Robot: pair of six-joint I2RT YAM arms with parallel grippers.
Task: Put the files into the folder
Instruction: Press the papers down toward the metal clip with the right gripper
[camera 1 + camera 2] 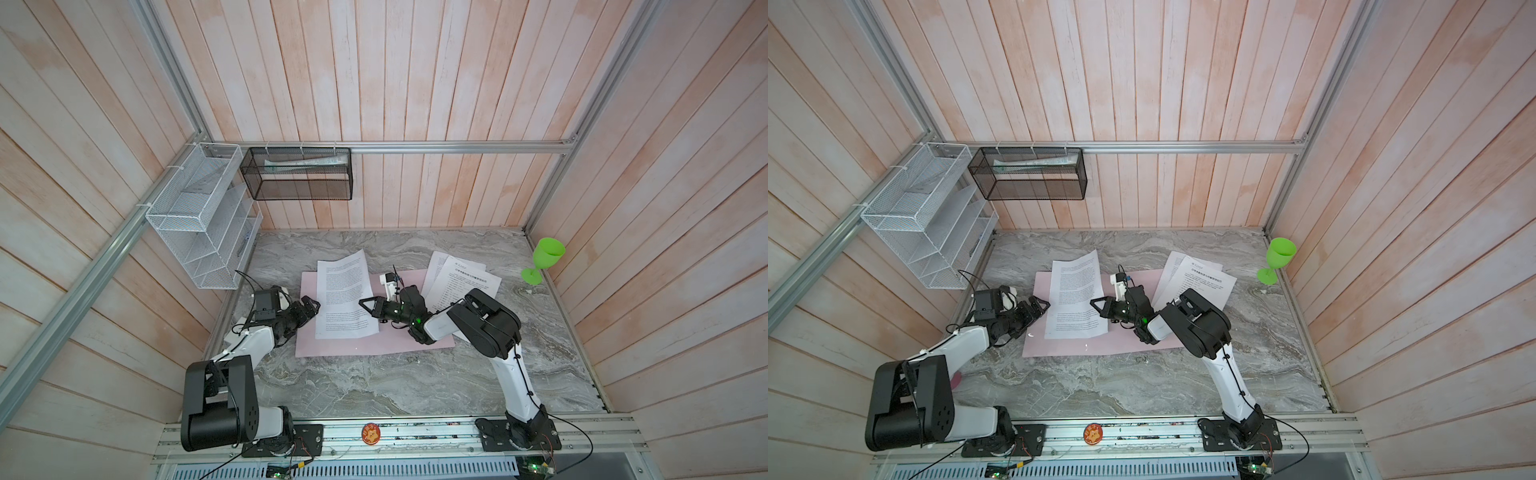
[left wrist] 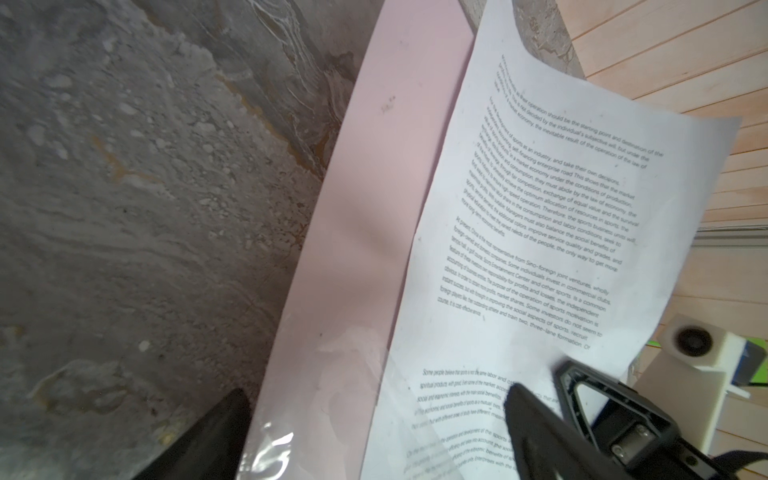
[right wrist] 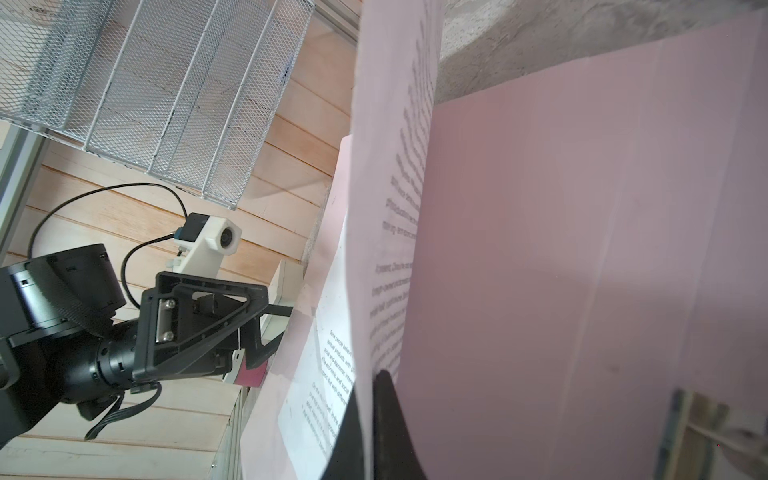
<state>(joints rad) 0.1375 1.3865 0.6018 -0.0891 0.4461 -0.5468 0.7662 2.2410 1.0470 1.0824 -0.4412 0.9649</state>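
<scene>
The pale pink folder [image 1: 345, 345] [image 1: 1075, 347] lies open and flat mid-table. One printed white file sheet [image 1: 343, 291] [image 1: 1077, 291] rests on its left half, its far end curling up. My right gripper [image 1: 365, 304] [image 1: 1096, 304] is shut on that sheet's right edge; in the right wrist view [image 3: 370, 424] the paper [image 3: 390, 166] runs between the jaws over the folder [image 3: 582, 249]. My left gripper [image 1: 311, 305] [image 1: 1040, 305] [image 2: 374, 432] is open. It spans the folder's [image 2: 374, 208] left strip and the sheet's [image 2: 540, 232] left edge, holding nothing. More files [image 1: 461, 280] [image 1: 1196, 278] lie at the back right.
A white wire mesh rack [image 1: 199, 224] [image 3: 166, 83] hangs on the left wall close to my left arm. A black mesh basket [image 1: 297, 174] hangs on the back wall. A green goblet [image 1: 544, 259] stands by the right wall.
</scene>
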